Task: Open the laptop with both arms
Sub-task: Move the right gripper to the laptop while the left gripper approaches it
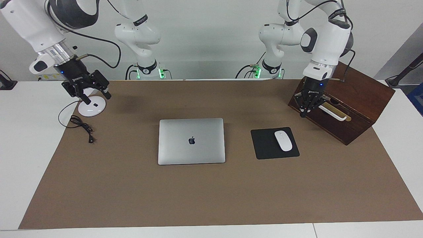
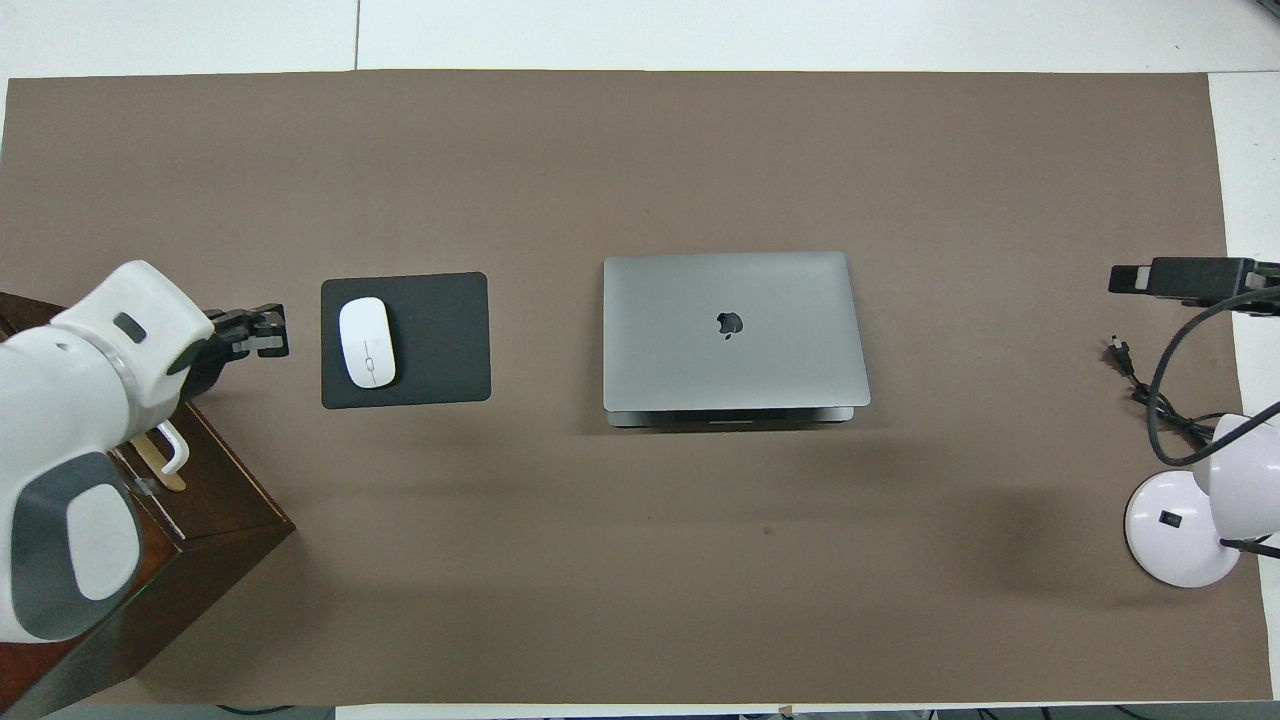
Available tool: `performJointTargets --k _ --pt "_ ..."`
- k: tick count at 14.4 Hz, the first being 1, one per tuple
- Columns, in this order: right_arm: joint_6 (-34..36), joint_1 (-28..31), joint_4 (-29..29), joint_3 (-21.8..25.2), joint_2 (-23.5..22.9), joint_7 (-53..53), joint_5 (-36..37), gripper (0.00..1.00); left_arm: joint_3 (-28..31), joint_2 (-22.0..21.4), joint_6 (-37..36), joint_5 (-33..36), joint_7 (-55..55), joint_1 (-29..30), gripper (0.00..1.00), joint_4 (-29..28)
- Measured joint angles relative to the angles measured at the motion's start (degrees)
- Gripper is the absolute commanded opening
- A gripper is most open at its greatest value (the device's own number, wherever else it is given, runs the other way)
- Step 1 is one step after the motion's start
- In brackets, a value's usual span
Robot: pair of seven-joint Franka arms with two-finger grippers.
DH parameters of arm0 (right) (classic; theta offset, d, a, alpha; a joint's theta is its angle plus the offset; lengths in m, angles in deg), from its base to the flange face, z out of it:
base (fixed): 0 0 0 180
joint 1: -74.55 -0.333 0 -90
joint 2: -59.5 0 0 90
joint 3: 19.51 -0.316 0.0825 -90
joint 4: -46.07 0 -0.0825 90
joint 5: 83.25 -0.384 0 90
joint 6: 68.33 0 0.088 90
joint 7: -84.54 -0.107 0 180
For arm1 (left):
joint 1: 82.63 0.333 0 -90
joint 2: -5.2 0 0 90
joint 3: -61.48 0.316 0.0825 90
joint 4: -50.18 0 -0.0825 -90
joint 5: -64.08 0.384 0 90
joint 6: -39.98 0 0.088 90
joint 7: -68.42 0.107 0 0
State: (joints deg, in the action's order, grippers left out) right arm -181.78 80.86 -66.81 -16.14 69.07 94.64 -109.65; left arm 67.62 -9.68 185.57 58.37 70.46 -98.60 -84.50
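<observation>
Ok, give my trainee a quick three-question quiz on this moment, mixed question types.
1. True or false: the laptop lid is already raised.
2. What lies on the mouse pad? A) cable B) mouse C) lamp
3. Fill in: the left end effector hangs in front of the wooden ____, while the right end effector is up near the lamp.

Key: 1 false, it lies shut. 2 B. 3 box.
</observation>
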Motion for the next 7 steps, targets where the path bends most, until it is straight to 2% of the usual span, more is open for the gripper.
performJointTargets --k 3,7 --pt "-5.5 -2.4 -5.1 -0.7 1.8 -6.0 -7.0 1.00 -0.1 -0.9 9.6 0.0 -1.3 -3.4 0.00 -6.8" --pt "-23.5 -12.7 -16.5 -1.5 5.3 -14.0 -17.4 1.00 -0.1 0.0 24.5 0.0 -4.3 -9.8 0.00 -15.5"
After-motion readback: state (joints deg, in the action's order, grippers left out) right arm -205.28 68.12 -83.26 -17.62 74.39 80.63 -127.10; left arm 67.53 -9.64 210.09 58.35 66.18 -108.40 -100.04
